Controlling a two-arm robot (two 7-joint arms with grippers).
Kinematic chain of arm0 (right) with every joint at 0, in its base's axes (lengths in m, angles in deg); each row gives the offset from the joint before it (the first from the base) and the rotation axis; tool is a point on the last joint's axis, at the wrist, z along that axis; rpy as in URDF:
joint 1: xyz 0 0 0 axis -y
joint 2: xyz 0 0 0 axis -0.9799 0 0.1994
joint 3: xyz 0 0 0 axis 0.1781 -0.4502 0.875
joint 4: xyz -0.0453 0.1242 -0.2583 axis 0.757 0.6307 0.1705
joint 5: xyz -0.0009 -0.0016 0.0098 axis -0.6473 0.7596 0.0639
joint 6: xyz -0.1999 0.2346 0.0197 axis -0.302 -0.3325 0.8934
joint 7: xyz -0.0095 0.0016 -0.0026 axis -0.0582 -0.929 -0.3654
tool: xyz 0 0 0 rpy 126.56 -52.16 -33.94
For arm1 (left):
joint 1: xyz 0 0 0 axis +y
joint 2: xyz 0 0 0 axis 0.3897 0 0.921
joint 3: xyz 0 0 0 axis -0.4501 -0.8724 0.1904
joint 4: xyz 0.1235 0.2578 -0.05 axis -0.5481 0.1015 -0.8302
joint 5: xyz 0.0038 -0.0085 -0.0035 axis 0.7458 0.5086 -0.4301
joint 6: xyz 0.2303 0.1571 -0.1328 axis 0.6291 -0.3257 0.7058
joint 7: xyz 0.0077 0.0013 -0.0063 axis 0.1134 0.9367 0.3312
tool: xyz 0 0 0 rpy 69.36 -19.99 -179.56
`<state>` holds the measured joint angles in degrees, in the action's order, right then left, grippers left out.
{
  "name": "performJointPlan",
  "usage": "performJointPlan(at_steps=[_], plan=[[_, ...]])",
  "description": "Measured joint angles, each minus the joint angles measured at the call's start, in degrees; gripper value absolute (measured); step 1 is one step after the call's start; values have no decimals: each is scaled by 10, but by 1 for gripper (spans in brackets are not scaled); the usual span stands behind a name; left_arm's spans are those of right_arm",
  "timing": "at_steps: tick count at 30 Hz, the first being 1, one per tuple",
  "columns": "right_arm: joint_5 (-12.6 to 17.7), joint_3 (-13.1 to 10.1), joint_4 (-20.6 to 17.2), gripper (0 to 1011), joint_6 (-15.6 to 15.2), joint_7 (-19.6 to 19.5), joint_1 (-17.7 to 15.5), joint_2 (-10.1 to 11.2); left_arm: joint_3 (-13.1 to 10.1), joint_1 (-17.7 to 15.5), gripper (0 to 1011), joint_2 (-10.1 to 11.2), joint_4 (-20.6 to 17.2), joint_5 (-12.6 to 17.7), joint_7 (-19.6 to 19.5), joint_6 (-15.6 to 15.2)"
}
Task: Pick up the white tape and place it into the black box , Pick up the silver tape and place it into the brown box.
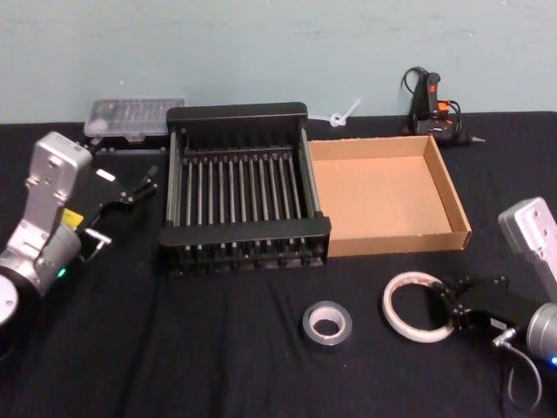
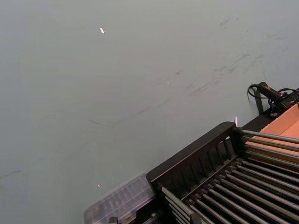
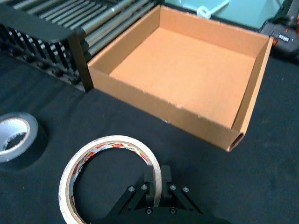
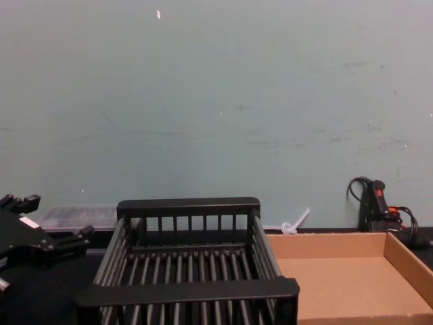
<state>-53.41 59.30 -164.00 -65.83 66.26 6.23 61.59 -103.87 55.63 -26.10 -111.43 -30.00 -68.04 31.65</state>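
Note:
The white tape (image 1: 409, 306), a flat ring with red print, lies on the black cloth at the front right. My right gripper (image 1: 446, 306) is shut on its right rim, one finger inside the ring and one outside, as the right wrist view shows (image 3: 158, 183). The white tape (image 3: 88, 156) rests close to the cloth there. The silver tape (image 1: 327, 322) lies flat to its left, also seen as silver tape (image 3: 16, 142). The black box (image 1: 237, 113) stands mid-table with the brown box (image 1: 396, 239) against its right side. My left gripper (image 1: 129, 205) hangs open left of the black box.
A clear plastic case (image 1: 133, 117) sits left of the black box at the back left. A glue gun (image 1: 432, 103) with its cable and a white zip tie (image 1: 344, 115) lie along the back edge by the wall.

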Motion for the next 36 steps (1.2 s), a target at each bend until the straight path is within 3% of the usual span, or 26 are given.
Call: performJointPlan(at_steps=[8, 14, 24, 36], plan=[[1, -14, -14, 98, 7, 3, 12, -11, 0, 0, 1001, 0, 0, 0, 0, 0], [1, -14, -19, 98, 9, 2, 46, -26, 0, 0, 1001, 0, 0, 0, 0, 0], [-19, 13, 2, 98, 10, 5, 123, -56, 0, 0, 1001, 0, 0, 0, 0, 0], [-38, 55, 71, 98, 1, 20, 224, -102, 0, 0, 1001, 0, 0, 0, 0, 0]])
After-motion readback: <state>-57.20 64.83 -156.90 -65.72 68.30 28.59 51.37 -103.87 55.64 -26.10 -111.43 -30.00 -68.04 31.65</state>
